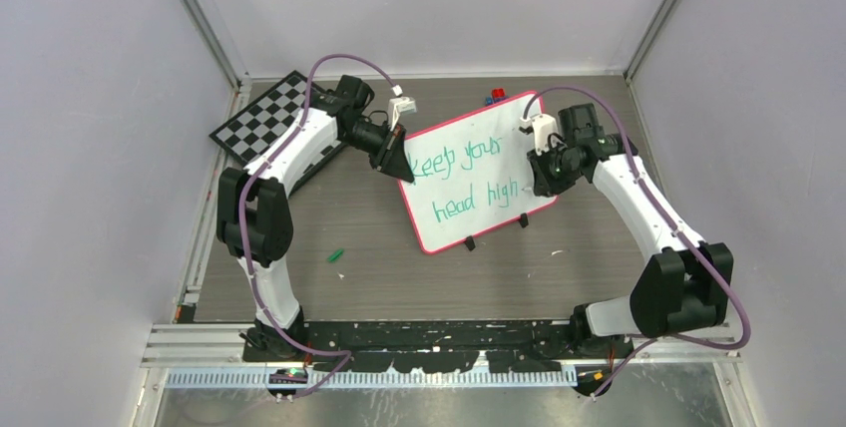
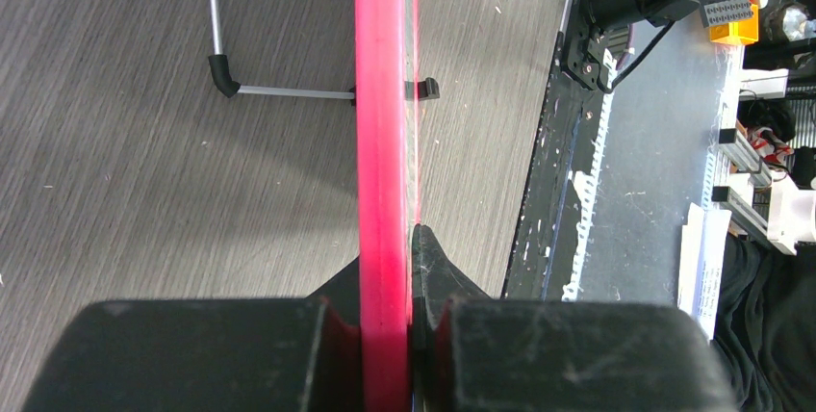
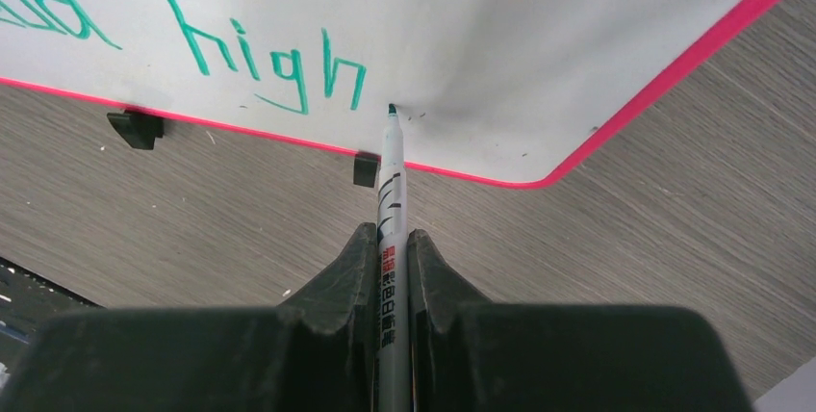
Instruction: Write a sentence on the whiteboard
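one whiteboard [image 1: 449, 230], one marker [image 3: 393, 191], one chessboard [image 1: 264, 113]

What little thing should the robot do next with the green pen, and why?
Probably dab a full stop. The right gripper holds the green marker with its tip just after "high" on the whiteboard, no dot shows there, and the left gripper clamps the rim.

The large glossy white whiteboard [image 1: 494, 126] with a thin red-pink rim stands at the middle of the grey wood-grain table [image 1: 399, 277], its two small black feet [image 3: 135, 128] along the near edge. The left gripper [image 2: 385, 277] clamps its left rim. The right gripper [image 3: 390, 248], at the board's right, pinches a slim white marker pen [image 3: 392, 191]. The pen's tip touches the board just right of the lower line of the green handwritten sentence [image 1: 464, 180]. A black-and-white checkered chessboard [image 1: 261, 116] lies at the far left, partly under the left arm. A small green cap [image 1: 336, 254] lies on the table near-left of the board, well apart from it.
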### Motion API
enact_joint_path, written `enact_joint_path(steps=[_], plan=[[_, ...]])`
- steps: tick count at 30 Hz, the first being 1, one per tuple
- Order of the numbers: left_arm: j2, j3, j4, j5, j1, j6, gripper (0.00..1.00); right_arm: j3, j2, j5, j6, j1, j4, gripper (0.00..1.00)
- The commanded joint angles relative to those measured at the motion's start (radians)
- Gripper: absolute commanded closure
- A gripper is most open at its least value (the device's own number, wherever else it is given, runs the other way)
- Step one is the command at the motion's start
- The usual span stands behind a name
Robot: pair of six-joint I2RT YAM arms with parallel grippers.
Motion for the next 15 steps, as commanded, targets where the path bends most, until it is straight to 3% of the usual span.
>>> enact_joint_path(steps=[1,12,15], plan=[[0.002,-0.010,-0.001,-0.074,-0.020,0.058,1.00,0.020,0.030,0.004,0.007,-0.002,0.058,1.00],[-0.002,-0.010,0.005,-0.077,-0.021,0.043,1.00,0.043,0.014,-0.016,0.001,-0.002,0.025,1.00],[-0.008,-0.001,0.006,-0.072,-0.021,0.028,0.79,0.073,-0.013,-0.089,-0.020,-0.001,-0.041,1.00]])
